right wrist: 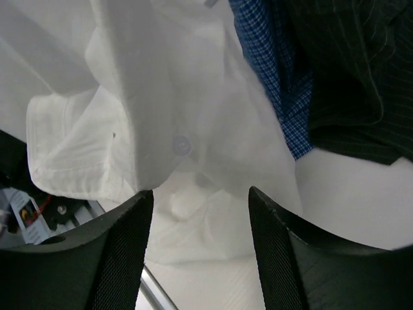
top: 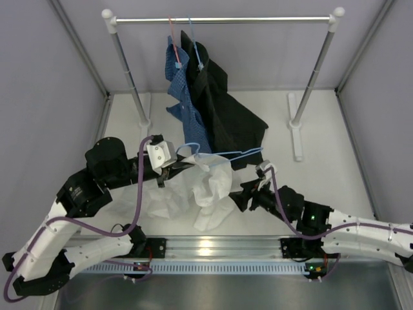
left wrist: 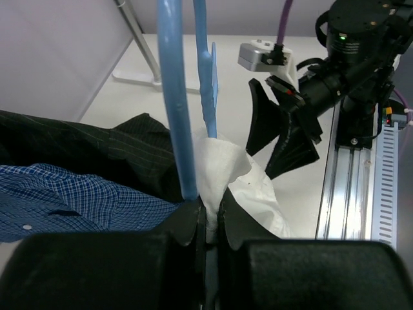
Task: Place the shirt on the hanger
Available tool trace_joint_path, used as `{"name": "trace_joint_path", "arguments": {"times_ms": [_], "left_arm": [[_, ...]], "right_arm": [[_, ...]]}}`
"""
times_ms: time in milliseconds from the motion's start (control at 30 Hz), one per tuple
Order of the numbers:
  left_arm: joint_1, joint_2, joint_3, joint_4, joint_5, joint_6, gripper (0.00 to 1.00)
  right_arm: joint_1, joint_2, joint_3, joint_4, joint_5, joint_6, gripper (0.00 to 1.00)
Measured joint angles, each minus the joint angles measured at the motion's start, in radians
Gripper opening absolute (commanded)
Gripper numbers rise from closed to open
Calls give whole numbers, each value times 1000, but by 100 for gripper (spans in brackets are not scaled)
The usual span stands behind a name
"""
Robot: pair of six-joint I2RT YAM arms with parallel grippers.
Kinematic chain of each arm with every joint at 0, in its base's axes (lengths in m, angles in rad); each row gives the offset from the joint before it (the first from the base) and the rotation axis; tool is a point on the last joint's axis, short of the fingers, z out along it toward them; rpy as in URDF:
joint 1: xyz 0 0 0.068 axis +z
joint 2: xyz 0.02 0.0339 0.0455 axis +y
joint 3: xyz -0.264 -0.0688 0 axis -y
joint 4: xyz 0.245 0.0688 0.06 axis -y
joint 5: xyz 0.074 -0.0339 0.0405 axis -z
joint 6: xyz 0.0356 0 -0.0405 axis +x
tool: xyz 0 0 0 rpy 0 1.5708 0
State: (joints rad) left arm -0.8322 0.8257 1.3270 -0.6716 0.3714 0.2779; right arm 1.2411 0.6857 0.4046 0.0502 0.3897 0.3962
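The white shirt [top: 197, 190] lies crumpled on the table, with one part lifted. My left gripper [top: 169, 170] is shut on a fold of it [left wrist: 222, 161]. The light-blue hanger [top: 222, 154] sticks out rightward from the same jaws; its two wires [left wrist: 175, 103] run down into them beside the fabric. My right gripper [top: 237, 194] is open and empty at the shirt's right edge. In the right wrist view its fingers [right wrist: 122, 252] straddle white fabric [right wrist: 161, 97] with a button, without touching it.
A clothes rack [top: 219, 20] stands at the back. It bears a blue checked shirt [top: 184, 103] on a red hanger and a black shirt [top: 222, 110] on a blue hanger; their hems hang close behind the white shirt. A metal rail [top: 213, 248] runs along the near edge.
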Motion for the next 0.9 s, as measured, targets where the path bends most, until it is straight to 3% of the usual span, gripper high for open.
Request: {"name": "trace_joint_path", "arguments": {"times_ms": [133,367,500,700,900], "left_arm": [[0,-13,0,14,0,-7,0],[0,-19,-10,37,-11,-14,0],[0,-19,-21,45,-26,-15,0],[0,-19,-29,51,-51,-15,0],[0,-19,-29,65,-51,-15,0]], "right_arm": [[-139,11,-13,141,-183,8,58],[-150,92,-12,287,-454,9,57],[-150,50,-23,291,-434,26,53],[-151,-127,-114,297,-346,55,54],[-151,-49,-89,292,-311,61,51]]}}
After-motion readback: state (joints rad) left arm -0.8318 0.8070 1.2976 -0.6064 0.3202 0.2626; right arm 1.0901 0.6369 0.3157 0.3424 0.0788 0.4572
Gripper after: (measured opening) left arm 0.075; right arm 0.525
